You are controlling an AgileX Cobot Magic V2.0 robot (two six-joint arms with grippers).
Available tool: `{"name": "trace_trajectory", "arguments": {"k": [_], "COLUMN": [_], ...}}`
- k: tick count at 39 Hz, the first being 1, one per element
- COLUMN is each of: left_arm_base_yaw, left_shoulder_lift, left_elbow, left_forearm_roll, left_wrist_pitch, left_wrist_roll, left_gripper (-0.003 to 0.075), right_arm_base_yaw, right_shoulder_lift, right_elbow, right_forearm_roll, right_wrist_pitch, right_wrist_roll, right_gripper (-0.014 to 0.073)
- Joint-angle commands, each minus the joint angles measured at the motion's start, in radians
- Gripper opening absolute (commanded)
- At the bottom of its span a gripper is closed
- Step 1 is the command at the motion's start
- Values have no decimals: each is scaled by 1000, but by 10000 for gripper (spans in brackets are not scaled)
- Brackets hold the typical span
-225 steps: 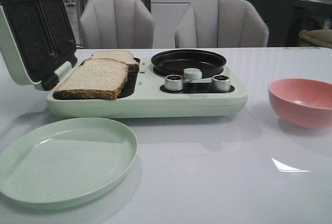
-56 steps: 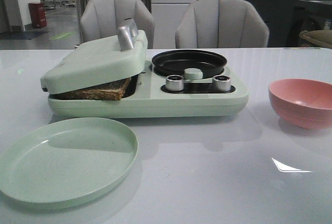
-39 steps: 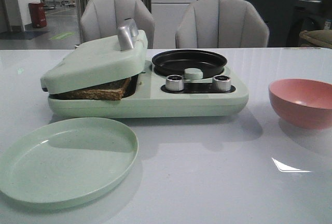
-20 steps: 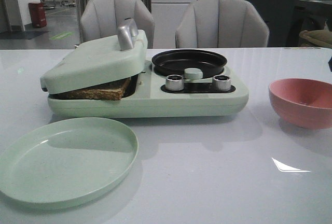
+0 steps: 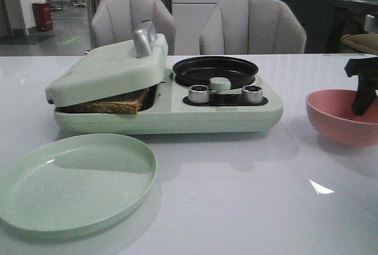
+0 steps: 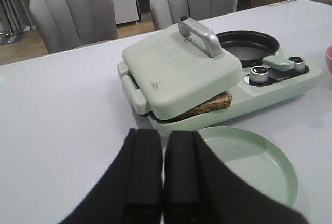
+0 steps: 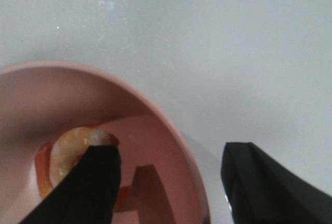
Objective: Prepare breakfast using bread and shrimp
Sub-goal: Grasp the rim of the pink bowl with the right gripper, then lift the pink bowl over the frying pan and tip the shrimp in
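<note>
Spanning the white table (image 5: 236,196) — 2 grey chairs (image 5: 252,25) behind — right gripper (image 7: 171,182) gaped astride the pink bowl's rim; left gripper (image 6: 163,172) closed, empty.

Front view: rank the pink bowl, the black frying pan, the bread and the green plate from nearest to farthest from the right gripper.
1. Pink bowl: right under the right gripper, at the table's right edge.
2. Black frying pan: mid-table, on the appliance's right half.
3. Bread: under the lowered lid on the appliance's left half.
4. Green plate: front left; its distance is close to the bread's, so this order is tentative.
</note>
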Motion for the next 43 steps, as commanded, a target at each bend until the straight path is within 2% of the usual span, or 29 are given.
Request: {"name": "trace_trajectory", "arguments": {"k": [1, 7, 13, 19, 24, 33, 43], "left_arm_base_yaw": [-8, -8, -8, -8, -8, -8, -8], "left_shoulder_lift": [10, 10, 10, 10, 10, 10, 10], "left_elbow": [-25, -25, -25, -25, -25, -25, -25], "left_forearm_roll": [-14, -14, -14, -14, -14, -14, -14], "left_wrist_pitch": [-80, -80, -80, -82, -82, -82, -82], "left_wrist_roll": [-11, -11, -11, -11, -11, -11, -11], "left_gripper": [114, 114, 114, 114, 114, 113, 114], "right_arm_base_yaw": [-5, -5, -5, -4, 5, 88, 274], "right_shoulder_lift": [-30, -31, -47, -97, -151, -215, -189], "right_elbow": [-40, -60, -136, -192, -209, -209, -206], "right_forearm_roll": [4, 4, 4, 32, 133, 313, 318], "right_wrist_pitch": [-28, 4, 133, 138, 41, -238, -650], "right_wrist_roll": [-16, -16, -18, -18, -67, -270, -329], "right_gripper": [419, 125, 152, 151, 151, 151, 151]}}
